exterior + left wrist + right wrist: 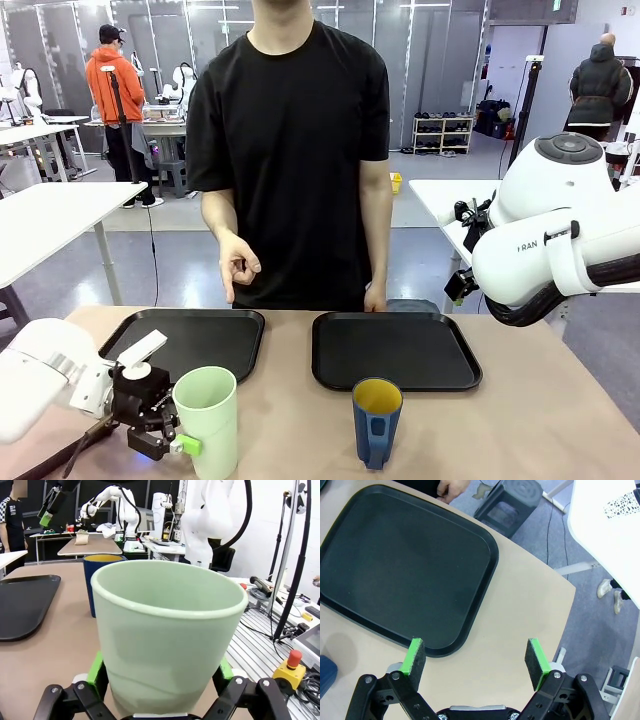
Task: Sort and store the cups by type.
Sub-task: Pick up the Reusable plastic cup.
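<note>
Because the mint tumbler (207,420), standing at the left front of the table (540,420), is judged light, thin-walled and slippery, it is clasped low on its wall by the left gripper (161,672); the right gripper (476,660) is spread wide, empty.

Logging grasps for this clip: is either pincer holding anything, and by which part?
The left pincer grips the tumbler by its lower wall, a pad on each side. The right pincer is open, holding nothing.

Mint-green tumbler (207,420), dark-blue mug (376,425)
</note>
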